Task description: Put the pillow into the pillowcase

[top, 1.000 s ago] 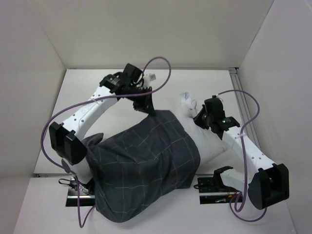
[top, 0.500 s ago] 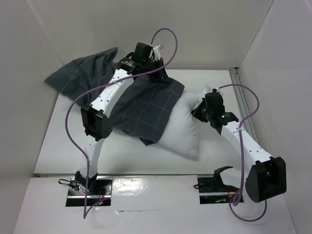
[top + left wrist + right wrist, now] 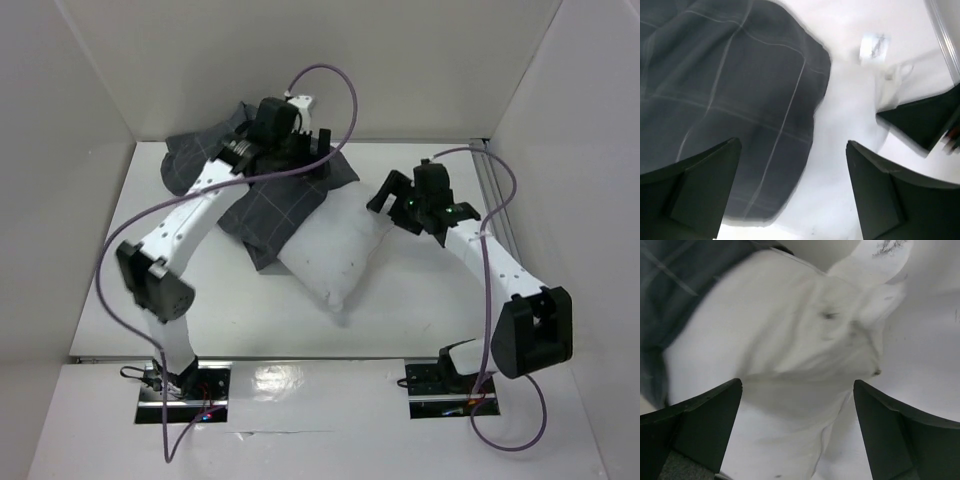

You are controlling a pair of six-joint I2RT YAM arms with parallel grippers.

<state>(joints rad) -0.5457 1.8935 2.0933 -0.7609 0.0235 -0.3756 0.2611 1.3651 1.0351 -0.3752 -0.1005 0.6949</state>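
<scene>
Your left claw [image 3: 792,145] hangs spread, nothing between its fingers, above the pillowcase [image 3: 262,195]. The pillowcase lies rumpled by the table's [image 3: 230,310] far edge, left of middle, one end draped over the pillow [image 3: 328,255]. The pillow sits mid-table, slanting from far edge toward near, mostly bare white. You can't tell whether any of it is inside the case. Your right claw [image 3: 797,384] is spread too, empty, over the pillow's right end, near its tag [image 3: 873,46].
</scene>
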